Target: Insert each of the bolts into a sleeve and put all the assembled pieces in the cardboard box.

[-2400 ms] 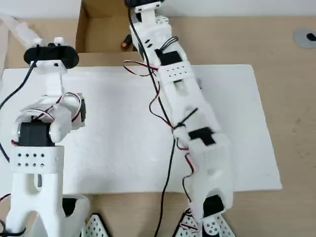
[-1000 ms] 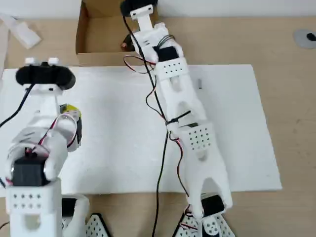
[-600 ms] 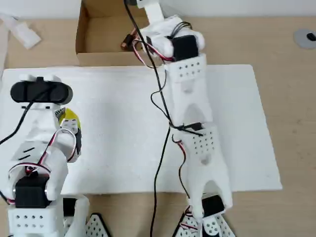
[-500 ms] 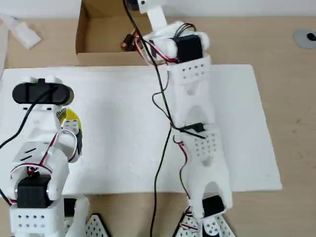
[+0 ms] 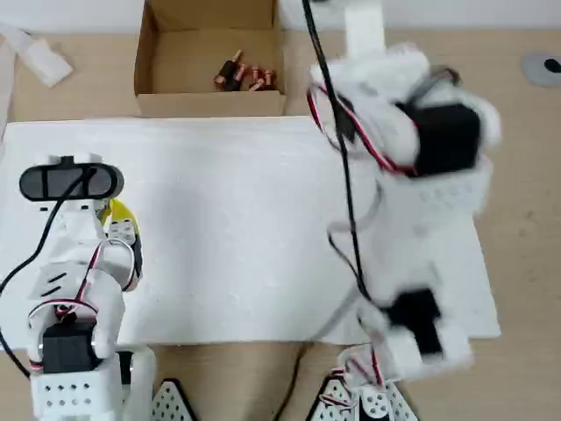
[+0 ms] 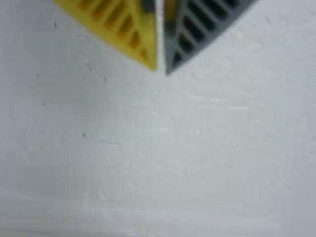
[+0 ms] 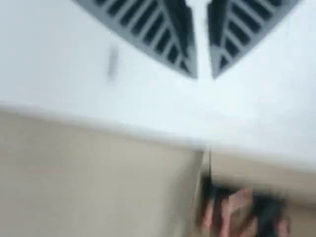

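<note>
Wooden table (image 5: 526, 175) with a white foam sheet (image 5: 245, 228) spread over it, and at the sheet's far edge an open cardboard box (image 5: 145, 61). Inside the box, toward its near right corner, a small heap of assembled pieces (image 5: 244, 75), copper and black, lying against one another. Seen again, blurred, beyond the right gripper (image 7: 201, 74) from the wrist. Too small to count with any certainty.

Right arm (image 5: 429, 149) raised over the right side of the sheet. Grey jaws all but closed, with only a slim gap at the tips and nothing in it. Left gripper (image 6: 160, 66) low over bare foam on the left side, well apart from the box. One yellow jaw, one grey, tips as good as touching, holding nothing.

Judged from the lie of things: every piece that can be made out already in the box, so probably at or near the end of the task. One small dark mark (image 7: 112, 61) on the foam, too blurred to name.

On handling, as a judgement only: small, light, stiff metal, likely smooth, prone to roll and to slip from a loose pinch. Best taken across the middle of the sleeve, jaws square to its long axis, rather than by the bolt end, to avoid drawing the bolt out. Little force needed.
</note>
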